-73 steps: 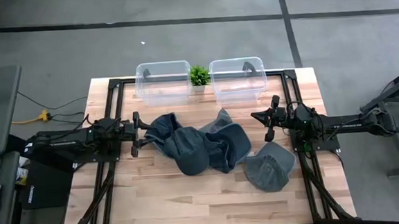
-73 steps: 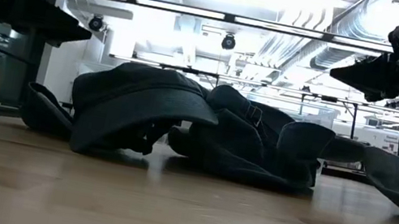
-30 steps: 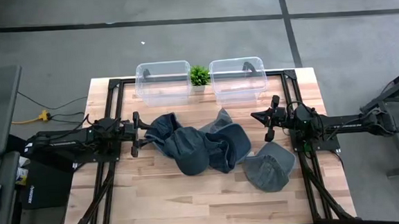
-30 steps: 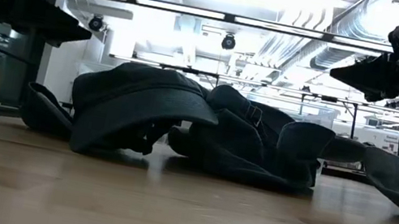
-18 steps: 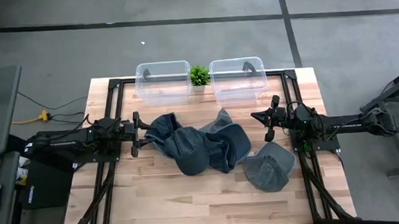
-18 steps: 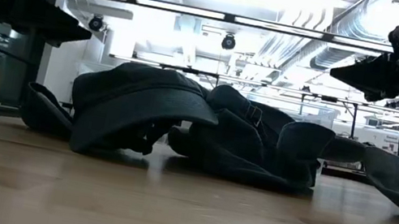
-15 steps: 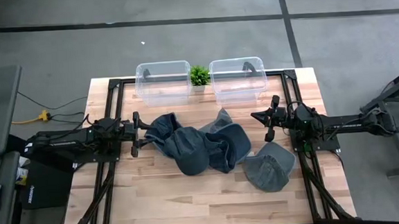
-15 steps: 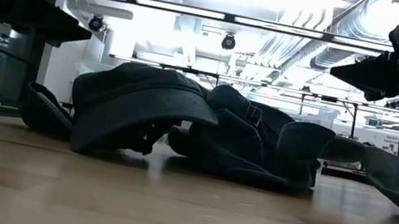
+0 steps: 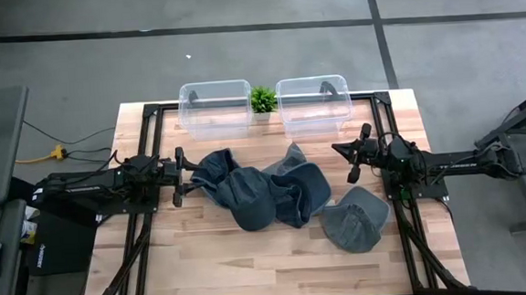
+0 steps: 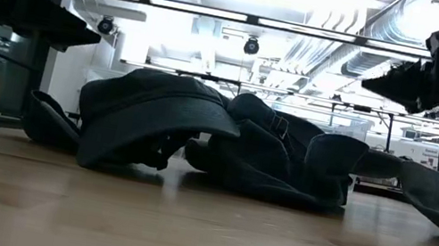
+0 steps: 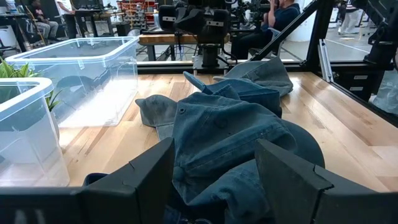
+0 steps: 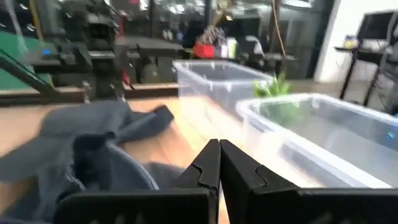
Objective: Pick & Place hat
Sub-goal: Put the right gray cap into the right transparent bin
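On the wooden table (image 9: 205, 252), a heap of dark denim hats (image 9: 261, 191) lay across the middle, with one separate hat (image 9: 354, 219) flat toward the right and near edge, just beside the heap. At the far edge stood two clear bins, the left bin (image 9: 215, 107) and the right bin (image 9: 312, 103), a small green plant (image 9: 262, 98) between them. At the left end of the heap hung the left gripper (image 9: 181, 176), fingers spread wide and holding nothing, a folded hat lying between and beyond them in the wrist view. To the right of the heap, above the table and beyond the separate hat's far edge, hovered the right gripper (image 9: 356, 154), fingers pressed together and empty, pointed toward the bins in its wrist view. No hat lifted yet, so the task judged barely begun. Risk judged to lie in the tangle: overlapping crowns and brims likely to drag a second hat along with any pinch into the heap. Also a shallow pinch on soft denim liable to slip free over the bin rim.
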Tool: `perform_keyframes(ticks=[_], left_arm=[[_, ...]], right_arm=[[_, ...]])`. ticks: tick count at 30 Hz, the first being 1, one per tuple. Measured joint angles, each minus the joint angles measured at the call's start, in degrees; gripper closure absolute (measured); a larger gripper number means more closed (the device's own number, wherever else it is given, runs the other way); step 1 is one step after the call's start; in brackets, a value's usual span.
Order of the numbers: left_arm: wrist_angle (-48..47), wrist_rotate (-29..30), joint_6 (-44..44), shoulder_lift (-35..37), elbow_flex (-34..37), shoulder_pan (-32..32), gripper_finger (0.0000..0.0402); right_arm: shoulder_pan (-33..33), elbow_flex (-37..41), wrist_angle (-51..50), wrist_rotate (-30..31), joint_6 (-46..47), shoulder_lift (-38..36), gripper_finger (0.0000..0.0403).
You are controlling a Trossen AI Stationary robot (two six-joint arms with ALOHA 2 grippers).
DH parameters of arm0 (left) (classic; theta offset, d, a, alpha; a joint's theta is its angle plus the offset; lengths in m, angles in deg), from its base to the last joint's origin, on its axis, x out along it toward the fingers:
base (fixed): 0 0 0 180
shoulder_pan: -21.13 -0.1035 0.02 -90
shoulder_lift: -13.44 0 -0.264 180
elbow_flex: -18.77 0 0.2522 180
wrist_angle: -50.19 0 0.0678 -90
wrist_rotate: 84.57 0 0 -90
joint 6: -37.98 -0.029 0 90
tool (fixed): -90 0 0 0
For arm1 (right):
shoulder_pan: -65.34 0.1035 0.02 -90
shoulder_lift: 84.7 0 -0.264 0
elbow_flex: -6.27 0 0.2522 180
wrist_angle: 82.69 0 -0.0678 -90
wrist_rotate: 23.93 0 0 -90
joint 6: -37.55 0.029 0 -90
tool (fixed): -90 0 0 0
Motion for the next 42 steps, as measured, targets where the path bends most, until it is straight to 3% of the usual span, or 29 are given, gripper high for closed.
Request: perform_keyframes(ticks=[6,17,22,31,37,42], left_arm=[[0.0,0.0,0.0,0.0,0.0,0.0,0.0181],[0.0,0.0,0.0,0.0,0.0,0.0,0.0181],[0.0,0.0,0.0,0.0,0.0,0.0,0.0181],[0.0,0.0,0.0,0.0,0.0,0.0,0.0181],[0.0,0.0,0.0,0.0,0.0,0.0,0.0181],[0.0,0.0,0.0,0.0,0.0,0.0,0.0181]], right_arm=[[0.0,-5.2,-10.2,0.6,2.4,0.0,0.0342],[0.0,-22.4,-31.8,-6.6,4.7,0.1,0.0248],[0.0,-28.0,-40.5,-7.9,5.1,0.1,0.0236],[0.0,-29.6,-43.1,-8.6,3.5,1.2,0.0237],[0.0,-29.6,-43.6,-8.7,4.4,5.6,0.0229],[0.0,-33.8,-53.5,-9.8,7.9,10.9,0.0224]])
